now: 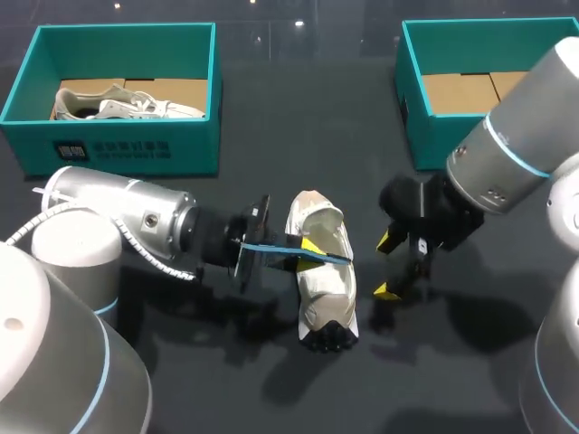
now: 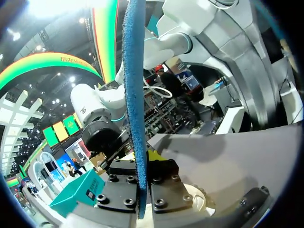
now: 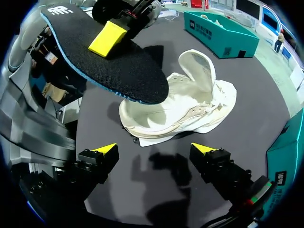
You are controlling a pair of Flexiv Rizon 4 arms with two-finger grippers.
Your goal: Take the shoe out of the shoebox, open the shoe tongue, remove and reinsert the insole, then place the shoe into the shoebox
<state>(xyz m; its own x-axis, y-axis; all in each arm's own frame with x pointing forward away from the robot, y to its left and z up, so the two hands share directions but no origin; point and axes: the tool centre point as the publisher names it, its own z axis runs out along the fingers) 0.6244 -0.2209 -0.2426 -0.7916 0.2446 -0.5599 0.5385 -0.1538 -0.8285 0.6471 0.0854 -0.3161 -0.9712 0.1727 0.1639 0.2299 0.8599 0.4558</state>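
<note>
A white shoe (image 1: 324,276) lies on the dark table with its tongue (image 3: 197,66) folded up and open. My left gripper (image 1: 308,249) is shut on the insole (image 1: 294,251), which has a black top and a blue edge, and holds it just above the shoe. In the left wrist view the insole (image 2: 135,95) stands edge-on between the fingers of my left gripper (image 2: 142,164). In the right wrist view the insole (image 3: 114,57) hangs over the shoe (image 3: 190,111). To the right of the shoe my right gripper (image 1: 387,265) (image 3: 156,151) is open and holds nothing.
A teal shoebox (image 1: 122,149) at the back left holds another white shoe (image 1: 127,104). A second teal shoebox (image 1: 425,136) at the back right shows only its cardboard bottom. The left box (image 3: 223,33) also shows beyond the shoe in the right wrist view.
</note>
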